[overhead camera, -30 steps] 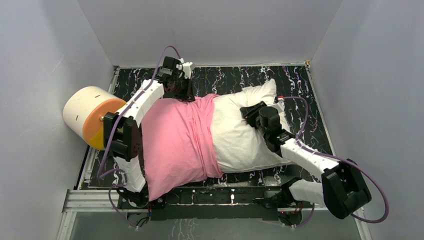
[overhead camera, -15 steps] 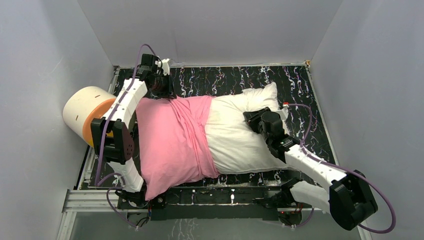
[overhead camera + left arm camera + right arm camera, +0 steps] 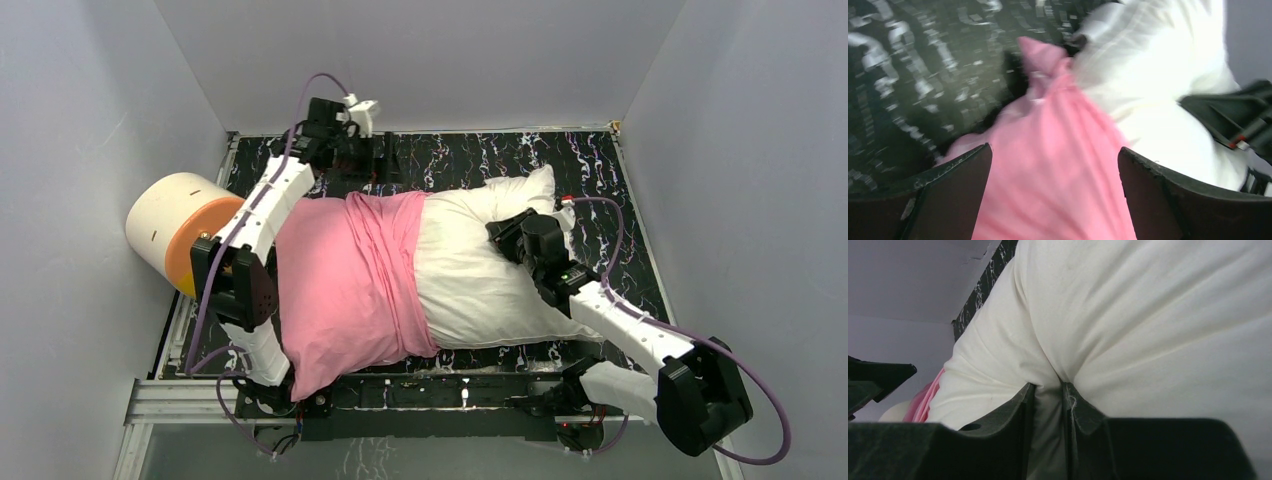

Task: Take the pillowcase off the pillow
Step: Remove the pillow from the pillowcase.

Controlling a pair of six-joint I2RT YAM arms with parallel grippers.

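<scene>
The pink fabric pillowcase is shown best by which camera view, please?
The top external view: the whole pink fabric pillowcase shows there, covering the left part of the plump white stuffed pillow. The left wrist view gives only a blurred close patch; the right wrist view only a pink sliver at its left edge.

Matt pink cloth pillowcase, wrinkled white cloth pillow

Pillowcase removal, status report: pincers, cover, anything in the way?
Left pincer open above the pillowcase, holding nothing. Right pincer pinched on a fold of the pillow. Pillowcase covers the pillow's left half only. Cream-and-orange cylinder close beside left arm.
</scene>
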